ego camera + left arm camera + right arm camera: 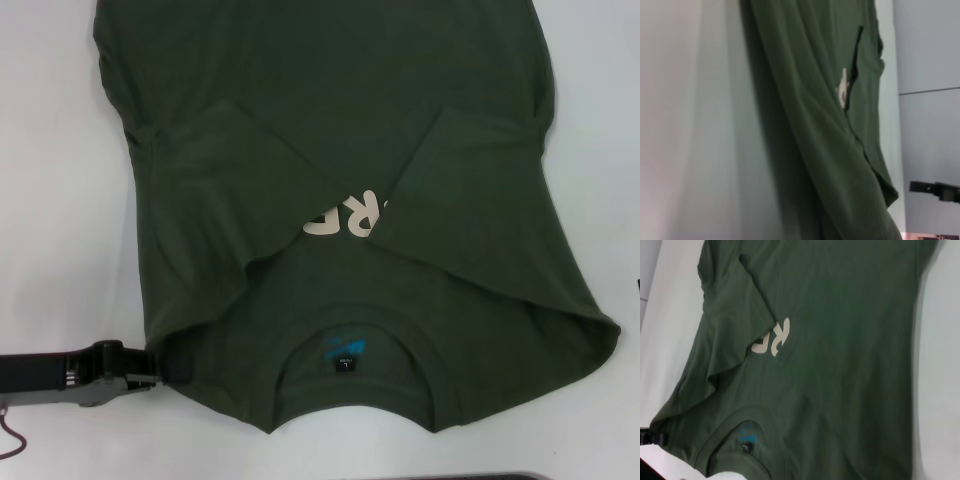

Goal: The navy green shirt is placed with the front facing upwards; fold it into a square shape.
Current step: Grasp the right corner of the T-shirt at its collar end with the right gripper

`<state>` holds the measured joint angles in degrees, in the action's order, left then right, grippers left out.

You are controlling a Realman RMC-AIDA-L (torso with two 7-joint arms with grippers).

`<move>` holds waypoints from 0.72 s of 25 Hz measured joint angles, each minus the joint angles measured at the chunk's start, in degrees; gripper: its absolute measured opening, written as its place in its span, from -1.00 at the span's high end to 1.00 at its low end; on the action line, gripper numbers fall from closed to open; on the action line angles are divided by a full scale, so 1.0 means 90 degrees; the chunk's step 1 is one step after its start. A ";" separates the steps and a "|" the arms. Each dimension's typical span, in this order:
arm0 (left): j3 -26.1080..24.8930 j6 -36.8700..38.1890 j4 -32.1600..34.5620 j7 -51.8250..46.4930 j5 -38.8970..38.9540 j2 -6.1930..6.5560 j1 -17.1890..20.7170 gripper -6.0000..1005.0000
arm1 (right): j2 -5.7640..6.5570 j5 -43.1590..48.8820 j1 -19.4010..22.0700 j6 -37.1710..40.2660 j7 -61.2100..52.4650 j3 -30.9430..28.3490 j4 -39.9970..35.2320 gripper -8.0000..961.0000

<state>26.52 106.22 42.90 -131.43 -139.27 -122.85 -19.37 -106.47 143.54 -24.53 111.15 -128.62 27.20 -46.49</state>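
Our left gripper (158, 372) sits low on our left side, touching the edge of the navy green shirt (340, 130) near its shoulder. It seems to pinch the cloth, but we cannot tell for sure. The shirt lies spread on the white table (60, 200), both sleeves folded in, collar (345, 352) near us. We cannot see our right gripper.

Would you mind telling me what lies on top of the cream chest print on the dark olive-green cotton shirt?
Two folded-in flaps of the dark olive-green cotton shirt overlap the cream chest print. Only the letters "RE" show; the rest is covered. The left gripper sits at the shirt's near-left edge.
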 joint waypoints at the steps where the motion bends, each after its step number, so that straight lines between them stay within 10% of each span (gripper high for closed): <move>1: -0.0013 0.0014 0.0000 0.0011 0.0013 0.0003 0.0000 0.95 | -0.0015 0.0016 -0.0008 0.0004 -0.0018 0.0020 0.0015 -0.80; 18: -0.0029 0.0092 -0.0010 0.0105 0.0064 0.0057 -0.0118 0.94 | -0.0255 0.0334 -0.0062 -0.0467 -0.0029 0.0197 0.0359 -0.81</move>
<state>26.26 107.05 42.80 -130.49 -138.70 -122.33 -20.44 -108.77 146.54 -25.09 106.95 -128.88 28.96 -43.27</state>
